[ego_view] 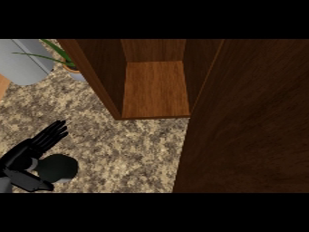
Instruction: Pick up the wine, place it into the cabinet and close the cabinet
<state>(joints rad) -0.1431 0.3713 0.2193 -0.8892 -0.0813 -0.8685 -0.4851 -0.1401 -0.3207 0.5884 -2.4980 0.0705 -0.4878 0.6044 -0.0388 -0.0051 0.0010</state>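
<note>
Across the right half of the head view stood the cabinet door (257, 118), a broad dark wooden panel swung wide open and filling that side from top to bottom. Beside it, the cabinet (103, 72) showed its inside: a bare wooden shelf (155, 88) between dark side walls, with nothing on it. Below and to the left spread the speckled worktop (123, 145).

Judged by this, the task was in its first half. The wine (58, 166), a dark rounded shape seen from above, sat at the lower left, close against the left hand (30, 156). The fingers were stretched out nearly straight, pointing up toward the cabinet, with the bottle just at the palm and thumb side. Whether the thumb was wrapped round the bottle could not be told, since the hand covered that side. The placing on the shelf and the closing of the door were both left to do. The right hand did not show.

At the upper left stood a grey rounded object (23, 59), cut by the edge, and next to it a potted plant (66, 61) with thin green leaves, just beside the cabinet's left wall. Both lay well apart from the bottle. The stretch of worktop between the bottle and the shelf looked open, though the cabinet's left wall bordered the way in.
</note>
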